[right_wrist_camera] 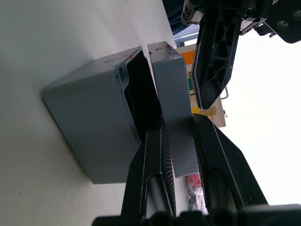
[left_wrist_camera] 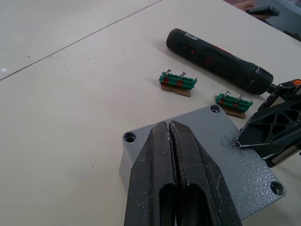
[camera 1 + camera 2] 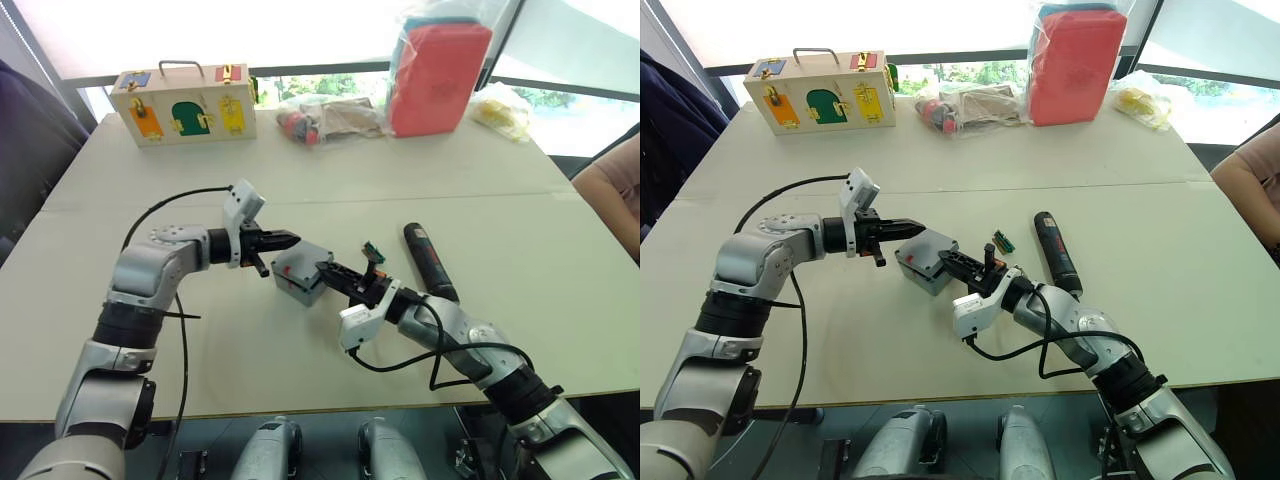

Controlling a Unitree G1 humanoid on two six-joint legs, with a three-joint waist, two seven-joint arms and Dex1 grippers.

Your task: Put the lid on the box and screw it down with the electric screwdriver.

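Note:
The grey box [image 3: 290, 285] sits mid-table with the lid [image 2: 207, 136] on top of it. In the right wrist view the lid [image 1: 176, 94] stands slightly ajar from the box [image 1: 89, 127]. My right gripper [image 3: 330, 270] is shut on the lid's edge, with one finger under it in the box opening. From the other side, my left gripper [image 3: 283, 240] is shut, and its tips hover just over the lid. The black electric screwdriver [image 3: 430, 262] lies on the table just right of the box, beyond my right arm.
Two small green strips [image 2: 177, 82] [image 2: 233, 101] lie between the box and the screwdriver. At the table's far edge stand a wooden box with coloured doors [image 3: 185, 105], bagged items [image 3: 325, 118] and a red pouch [image 3: 438, 75]. A person's arm [image 3: 615, 190] shows at the right.

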